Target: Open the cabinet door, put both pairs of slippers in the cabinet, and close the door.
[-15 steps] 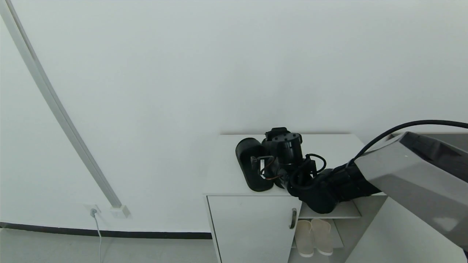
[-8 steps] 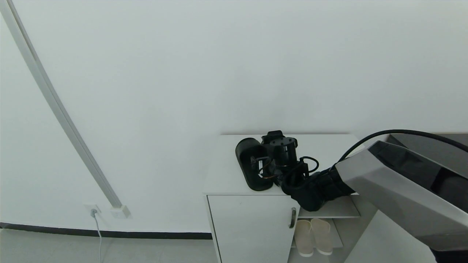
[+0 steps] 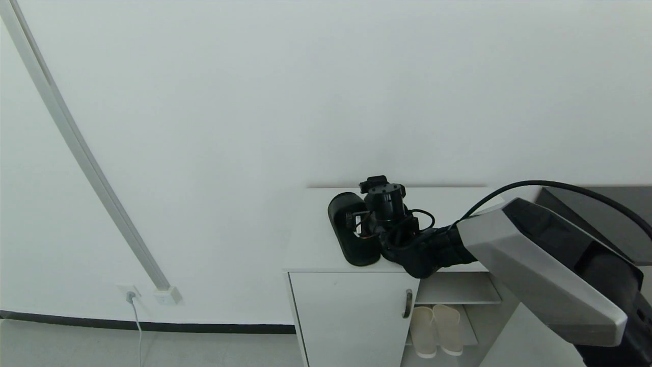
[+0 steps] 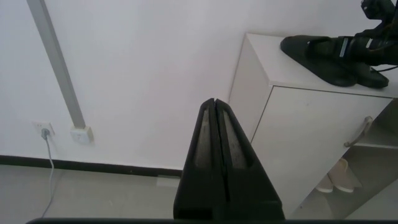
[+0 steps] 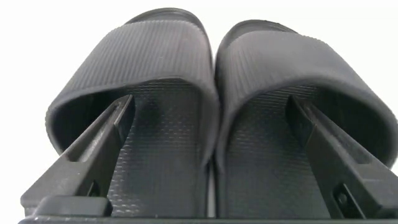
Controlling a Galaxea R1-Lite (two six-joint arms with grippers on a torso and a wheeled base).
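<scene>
A white shoe cabinet [image 3: 313,239] stands against a plain white wall. A pair of black slippers [image 3: 352,247] sits on the cabinet's top, near its front edge, side by side and touching each other.

The right gripper [image 3: 356,223] is at the slippers, its arm stretching across the cabinet top from the right. In the right wrist view its two fingers [image 5: 115,134] are spread wide. One finger lies inside each slipper under the ribbed strap, with the slippers' adjoining inner sides between them. The fingers sit towards the outer sides and do not pinch anything.

The cabinet's left door [image 3: 346,316] is closed, with a vertical handle [image 3: 408,304] at its right edge. The compartment to the right of it is open. A pair of beige slippers [image 3: 436,330] rests on its lower shelf, toes pointing inward, beneath a bare upper shelf [image 3: 458,290].

The left gripper [image 4: 214,104] hangs in the air well to the left of the cabinet. Its fingers are pressed together and hold nothing.

On the wall to the left, a pale cable duct [image 3: 76,142] runs diagonally down to a wall socket [image 3: 130,293] with a plugged-in cord.
</scene>
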